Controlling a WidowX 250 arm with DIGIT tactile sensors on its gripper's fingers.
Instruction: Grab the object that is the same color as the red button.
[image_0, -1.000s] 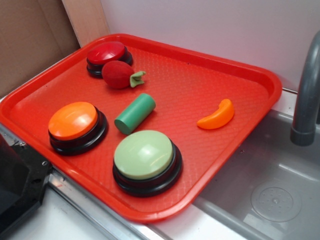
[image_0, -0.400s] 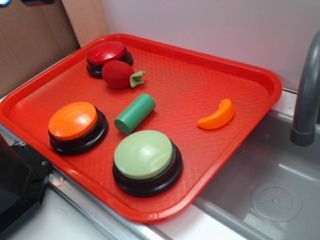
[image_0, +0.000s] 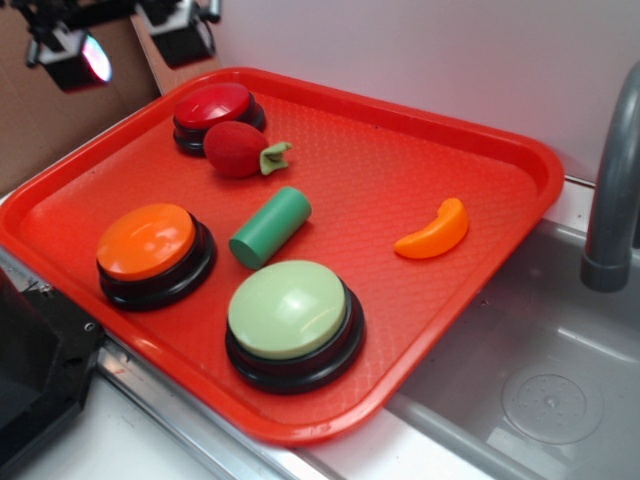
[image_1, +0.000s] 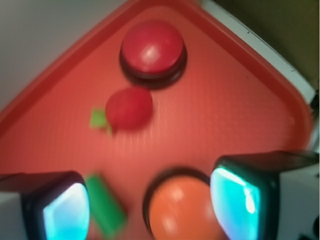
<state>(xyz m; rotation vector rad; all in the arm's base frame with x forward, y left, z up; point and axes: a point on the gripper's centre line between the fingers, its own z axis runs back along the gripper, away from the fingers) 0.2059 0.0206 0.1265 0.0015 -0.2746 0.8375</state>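
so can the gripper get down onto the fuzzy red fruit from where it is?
Probably yes. The gripper is open above the tray; nothing covers the fruit, though the red button sits right beside it.

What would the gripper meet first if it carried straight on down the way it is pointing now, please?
Probably the red button, which lies below the open gripper near the tray's far-left corner. Depth is unclear; the red toy fruit lies right beside it.

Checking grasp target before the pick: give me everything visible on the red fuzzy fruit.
The red fuzzy fruit is a small rounded dark-red toy with a matte, felt-like surface and a pale green leafy stem pointing toward the tray's middle. It lies on its side on the red tray, right in front of the red button, apparently touching its black base. Nothing grips it; the gripper hangs apart, above the tray's far-left corner.
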